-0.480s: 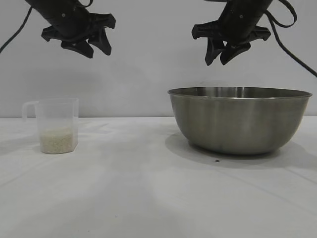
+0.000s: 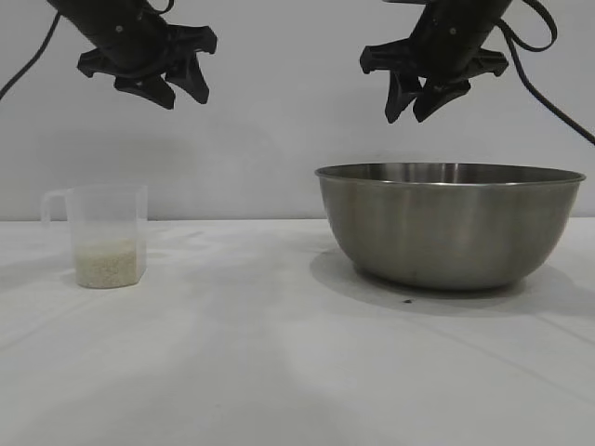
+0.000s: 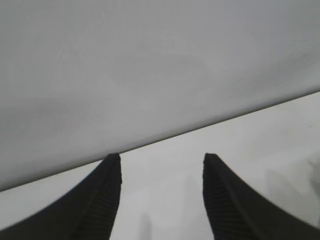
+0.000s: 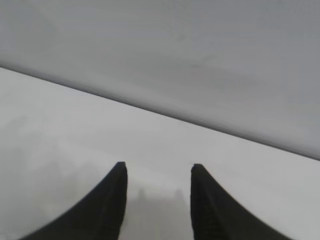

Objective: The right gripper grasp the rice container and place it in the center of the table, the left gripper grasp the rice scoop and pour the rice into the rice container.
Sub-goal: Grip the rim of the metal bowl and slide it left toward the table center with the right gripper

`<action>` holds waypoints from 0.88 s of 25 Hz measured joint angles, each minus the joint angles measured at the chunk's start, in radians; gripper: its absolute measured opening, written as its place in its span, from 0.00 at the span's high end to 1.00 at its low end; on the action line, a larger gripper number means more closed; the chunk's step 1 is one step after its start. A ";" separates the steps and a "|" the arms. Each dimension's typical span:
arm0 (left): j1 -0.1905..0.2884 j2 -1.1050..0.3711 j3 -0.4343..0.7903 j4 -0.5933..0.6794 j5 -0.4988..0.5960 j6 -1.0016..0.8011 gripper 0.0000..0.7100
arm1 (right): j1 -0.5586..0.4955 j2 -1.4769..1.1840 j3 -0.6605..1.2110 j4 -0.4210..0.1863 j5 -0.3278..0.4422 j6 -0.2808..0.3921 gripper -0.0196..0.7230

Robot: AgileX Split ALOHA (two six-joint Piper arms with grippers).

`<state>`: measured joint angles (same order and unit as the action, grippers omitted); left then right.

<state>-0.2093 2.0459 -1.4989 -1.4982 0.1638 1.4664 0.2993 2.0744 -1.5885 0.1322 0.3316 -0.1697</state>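
Both grippers hang empty, fingers apart: left gripper [image 2: 165, 79] above rice scoop [image 2: 104, 235], right gripper [image 2: 426, 88] above rice container [image 2: 450, 223].

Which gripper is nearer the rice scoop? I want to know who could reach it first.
Left. The left gripper hangs open in the air above the rice scoop, slightly to its right. The right gripper hangs open over the rice container, far across the table.

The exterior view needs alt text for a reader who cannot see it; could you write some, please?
Two open black claw grippers, left and right, hang above a white table; a clear plastic scoop holding rice stands left, a large steel bowl right.
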 joint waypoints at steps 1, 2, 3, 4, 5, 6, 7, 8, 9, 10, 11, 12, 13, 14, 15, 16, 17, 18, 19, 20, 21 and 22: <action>0.000 0.000 0.000 0.003 0.000 0.000 0.48 | 0.000 -0.007 0.000 0.000 0.021 0.008 0.66; 0.000 0.000 0.000 0.005 0.000 0.000 0.48 | -0.004 -0.016 0.000 0.000 0.048 0.015 0.66; 0.000 0.000 0.000 0.006 0.000 0.000 0.48 | -0.009 -0.027 0.000 0.000 0.079 0.022 0.66; 0.000 0.000 0.000 0.008 0.000 0.000 0.48 | -0.017 -0.041 0.000 0.000 0.112 0.024 0.66; 0.000 0.000 0.000 0.010 0.000 0.000 0.48 | -0.029 -0.059 0.000 0.000 0.142 0.026 0.66; 0.000 0.000 0.000 0.017 0.000 0.000 0.48 | -0.042 -0.074 -0.001 0.000 0.182 0.026 0.66; 0.000 0.000 0.000 0.023 0.000 0.000 0.48 | -0.053 -0.095 -0.001 0.000 0.223 0.029 0.66; 0.000 0.000 0.000 0.027 0.000 0.000 0.48 | -0.067 -0.115 -0.002 -0.003 0.260 0.029 0.66; 0.000 -0.002 0.000 0.027 0.000 0.000 0.48 | -0.081 -0.134 -0.004 -0.007 0.305 0.029 0.66; 0.000 -0.004 0.000 0.029 0.000 0.000 0.48 | -0.092 -0.149 -0.005 -0.015 0.351 0.029 0.66; 0.000 -0.007 0.000 0.031 0.000 0.000 0.48 | -0.103 -0.164 -0.005 -0.025 0.402 0.033 0.66; 0.000 -0.010 0.000 0.040 0.000 0.000 0.48 | -0.110 -0.177 -0.005 -0.036 0.446 0.034 0.66; 0.000 -0.012 0.000 0.054 0.000 0.000 0.48 | -0.117 -0.185 -0.005 -0.054 0.500 0.034 0.66; 0.000 -0.012 0.000 0.059 0.002 0.000 0.48 | -0.120 -0.188 -0.005 -0.076 0.555 0.034 0.66; 0.000 -0.012 0.000 0.063 0.004 0.000 0.48 | -0.123 -0.189 -0.006 -0.091 0.597 0.034 0.66; 0.000 -0.012 0.000 0.070 0.004 0.000 0.48 | -0.124 -0.189 -0.006 -0.098 0.641 0.034 0.66; 0.000 -0.012 0.000 0.073 0.004 0.000 0.48 | -0.126 -0.189 -0.006 -0.102 0.676 0.034 0.66; 0.000 -0.012 0.000 0.075 0.006 0.000 0.48 | -0.126 -0.189 -0.006 -0.106 0.697 0.032 0.66; 0.000 -0.012 0.000 0.076 0.006 0.000 0.48 | -0.126 -0.189 -0.006 -0.108 0.707 0.028 0.66; 0.000 -0.012 0.000 0.077 0.006 0.000 0.48 | -0.126 -0.189 -0.006 -0.108 0.716 0.027 0.66; 0.000 -0.012 0.000 0.077 0.008 0.000 0.48 | -0.126 -0.189 -0.006 -0.108 0.728 0.026 0.66; 0.000 -0.012 0.000 0.077 0.008 0.000 0.48 | -0.126 -0.187 -0.006 -0.108 0.736 0.026 0.66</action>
<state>-0.2093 2.0337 -1.4989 -1.4209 0.1719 1.4664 0.1733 1.8873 -1.5949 0.0240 1.0675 -0.1441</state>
